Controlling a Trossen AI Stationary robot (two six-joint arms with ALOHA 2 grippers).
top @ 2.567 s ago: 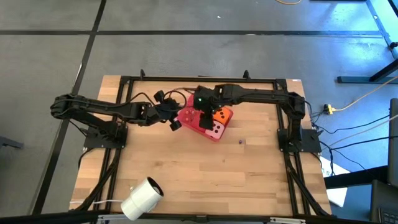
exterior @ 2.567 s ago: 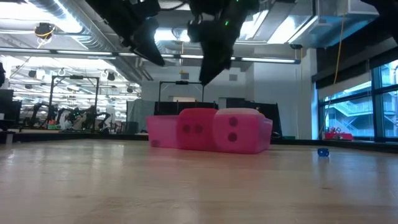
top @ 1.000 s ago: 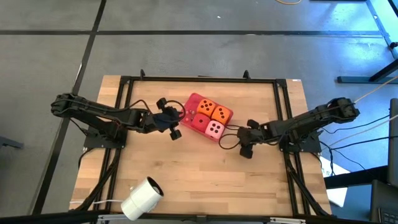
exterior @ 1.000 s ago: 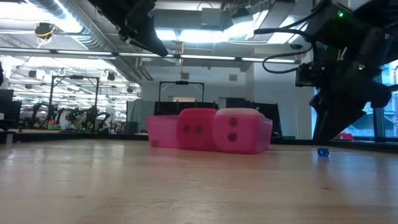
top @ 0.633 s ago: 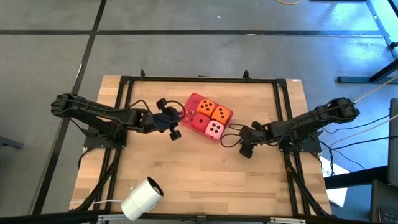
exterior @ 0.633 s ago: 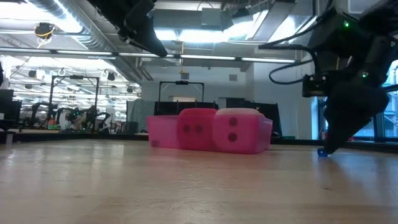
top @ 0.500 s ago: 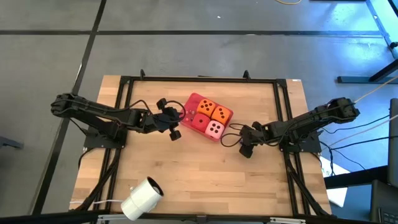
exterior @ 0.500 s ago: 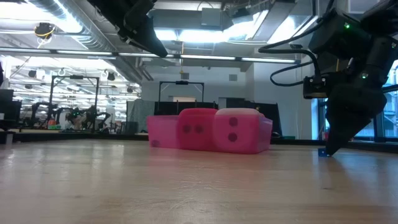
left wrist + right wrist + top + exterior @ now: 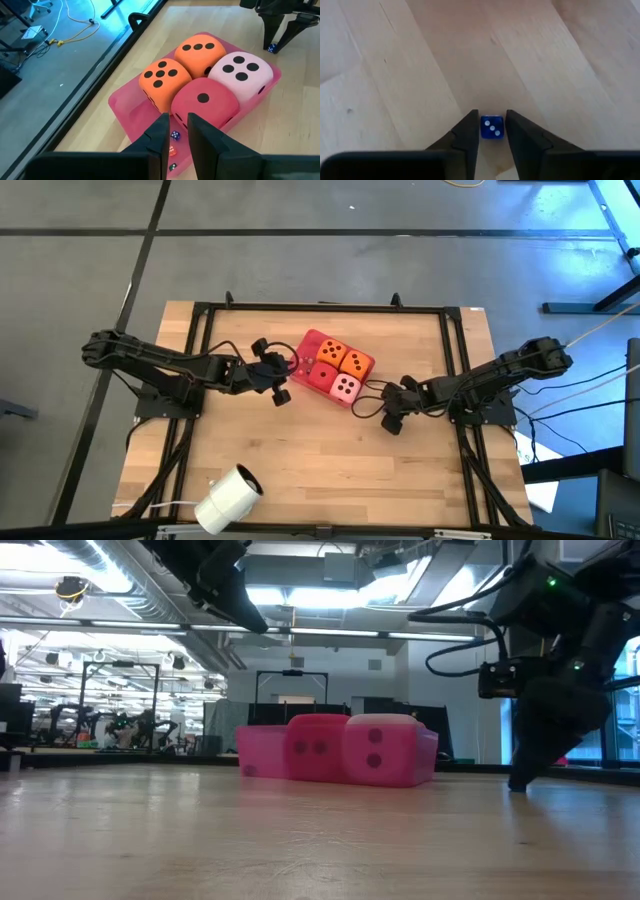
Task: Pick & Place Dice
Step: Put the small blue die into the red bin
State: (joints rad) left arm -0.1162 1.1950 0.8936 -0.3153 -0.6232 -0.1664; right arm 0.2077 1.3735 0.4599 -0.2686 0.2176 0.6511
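Two orange dice [image 9: 333, 351] [image 9: 356, 363], a red one [image 9: 322, 374] and a pink one [image 9: 345, 387] sit packed together in a pink tray [image 9: 308, 340] at mid-table. My left gripper [image 9: 284, 385] hangs above the tray's left side [image 9: 130, 115], open by a narrow gap, with nothing between the fingers. Right of the tray, my right gripper [image 9: 388, 420] points steeply down at the tabletop. It is shut on a small blue die [image 9: 491, 127] with three white pips. My right gripper pinches the small blue die by two opposite side faces [image 9: 483, 127], one finger on each. The fingers come from above, slanting down from the table's right side. The die rests on the bare wood with its three-pip face up.
Several tiny coloured dice [image 9: 174, 135] lie on the tray floor beside the large ones. A white roll [image 9: 228, 498] lies near the table's near-left corner. A black frame [image 9: 320, 307] runs round the tabletop.
My right gripper has sunk to the tabletop and moved away from the tray, rolling at the wrist. It has come down over the small blue die, which its finger now hides in the low view. The large dice and tray have stayed put.
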